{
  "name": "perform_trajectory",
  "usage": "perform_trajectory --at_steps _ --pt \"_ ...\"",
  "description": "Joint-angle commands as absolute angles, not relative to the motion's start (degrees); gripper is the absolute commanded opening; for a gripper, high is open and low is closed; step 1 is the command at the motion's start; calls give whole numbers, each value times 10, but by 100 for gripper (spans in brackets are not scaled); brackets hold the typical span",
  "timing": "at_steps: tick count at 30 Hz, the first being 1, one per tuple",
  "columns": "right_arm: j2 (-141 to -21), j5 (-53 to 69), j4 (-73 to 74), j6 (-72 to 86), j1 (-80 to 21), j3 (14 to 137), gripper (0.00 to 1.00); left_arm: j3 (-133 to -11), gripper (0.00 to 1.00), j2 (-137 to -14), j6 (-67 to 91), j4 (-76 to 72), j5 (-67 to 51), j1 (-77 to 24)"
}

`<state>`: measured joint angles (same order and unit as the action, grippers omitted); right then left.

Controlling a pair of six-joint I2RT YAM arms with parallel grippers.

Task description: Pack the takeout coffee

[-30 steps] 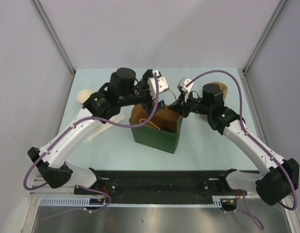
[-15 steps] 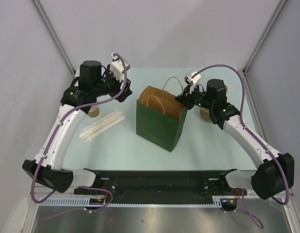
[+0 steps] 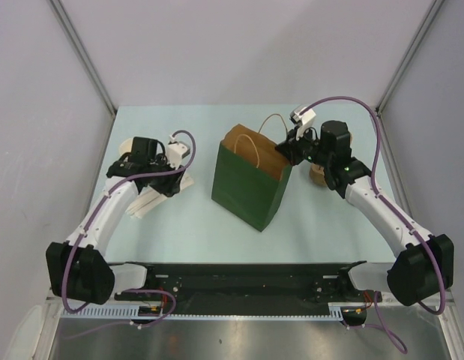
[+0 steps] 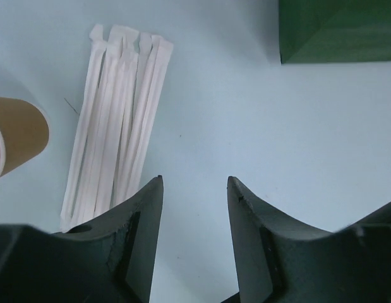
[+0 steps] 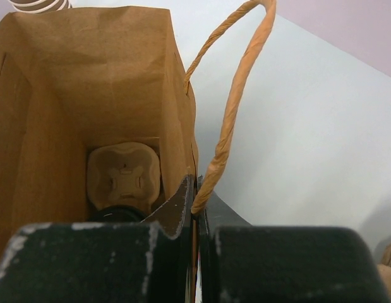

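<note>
**Bag held at the rim, coffee apparently aboard.** The right gripper [image 5: 194,207] is pressed together on the top rim of the green bag [image 3: 246,191]. The bag's paper wall is caught between its fingers, just beside the root of one twisted paper handle [image 5: 236,95]. At the bottom of the bag lies a moulded-pulp carrier [image 5: 123,175]. Touching its near edge, the takeout coffee [image 5: 114,213] shows only as a dark rounded sliver, most likely its black lid (the gripper body hides the rest, so how the cup sits cannot be confirmed). No lidded cup shows on the table [image 3: 194,225] outside the bag.

Well apart to the left of the bag, the left gripper [image 4: 195,183] hangs over bare table, fingers spread with nothing between them. Wrapped straws [image 4: 116,113] lie just beside it, and a lidless cup [image 4: 15,142] stands farther from the bag.

By this reading the packing is not done yet, and the step in hand is letting go of the bag cleanly. The fingers should part fully before any retreat, so the paper wall is not dragged. The gripper should then rise straight up from the rim, clear of the handle loop, which could snag a finger and tip the bag with the coffee inside. The left arm does best out on its own side of the bag.
</note>
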<state>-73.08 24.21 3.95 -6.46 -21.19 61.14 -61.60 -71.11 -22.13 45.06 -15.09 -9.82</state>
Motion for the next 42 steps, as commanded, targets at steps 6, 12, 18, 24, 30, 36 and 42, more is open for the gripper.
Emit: perform_trajectory --at_steps 6,12,18,24,30,36,42 --pt "-735 229 -33 -69 -209 639 0 -562 43 -780 -301 367 -114 -73" --pt "-741 232 -26 -81 -207 643 0 -567 39 -844 -319 336 -111 -71" --pt "-749 233 -26 -88 -207 645 0 -573 36 -895 -332 309 -99 -71" --pt "-744 231 -16 -85 -207 650 9 -570 33 -937 -338 287 -93 -71" --pt "-730 233 -7 -82 -207 657 19 -558 34 -962 -329 279 -111 -71" --pt "-719 236 -4 -76 -208 664 26 -557 34 -945 -314 308 -160 -71" --pt "-710 239 -4 -67 -209 672 33 -576 35 -907 -305 330 -155 -71"
